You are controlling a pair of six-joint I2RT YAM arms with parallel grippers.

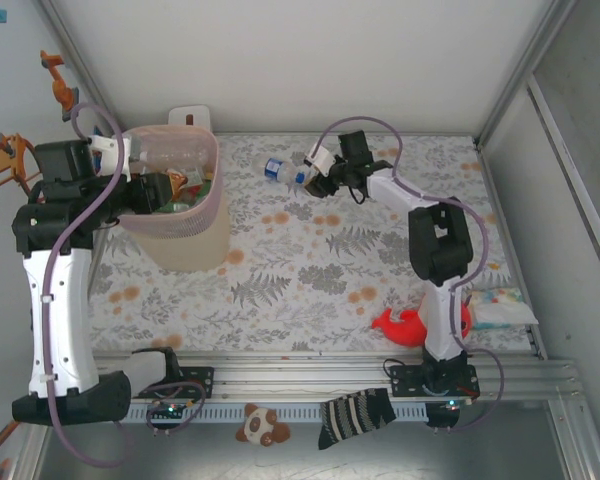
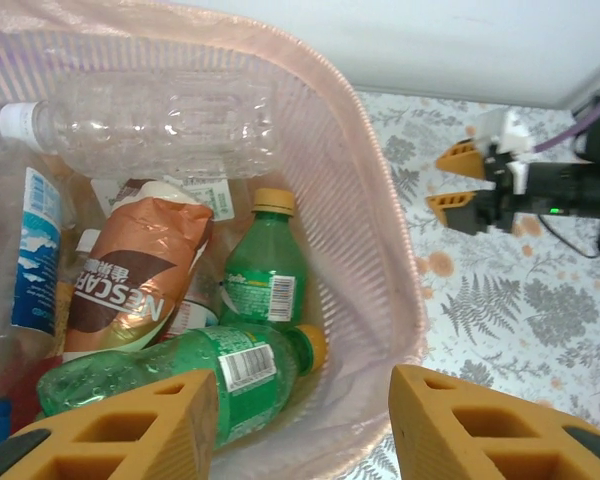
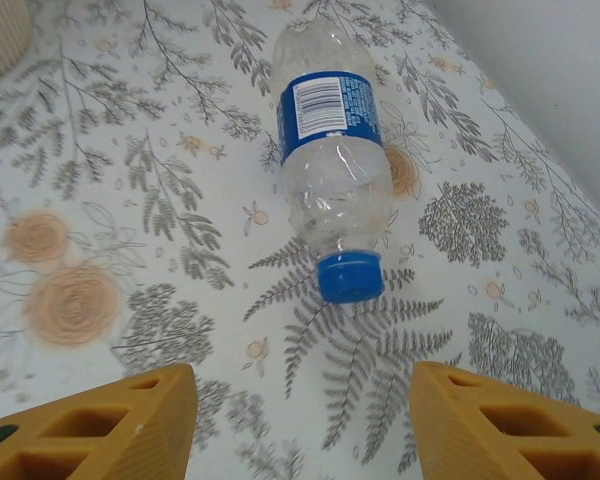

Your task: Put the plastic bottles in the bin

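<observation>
Fern-print tablecloth (image 1: pixel 310 270): clear blue-labelled, blue-capped plastic bottle (image 3: pixel 335 150) lies flat just ahead of the right gripper (image 3: pixel 300 415), jaws apart and empty. Best to straddle the labelled waist squarely before closing; pale-pink translucent bin (image 1: pixel 215 200) stands well left.

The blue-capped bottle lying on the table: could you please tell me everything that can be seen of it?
The blue-capped bottle is clear, dented thin plastic, apparently empty, with a blue wrap label bearing a barcode and a blue screw cap on. It lies on its side on the floral-patterned table, cap pointing at the right end effector, whose open fingers are short of it. Nothing but the table touches it.
</observation>
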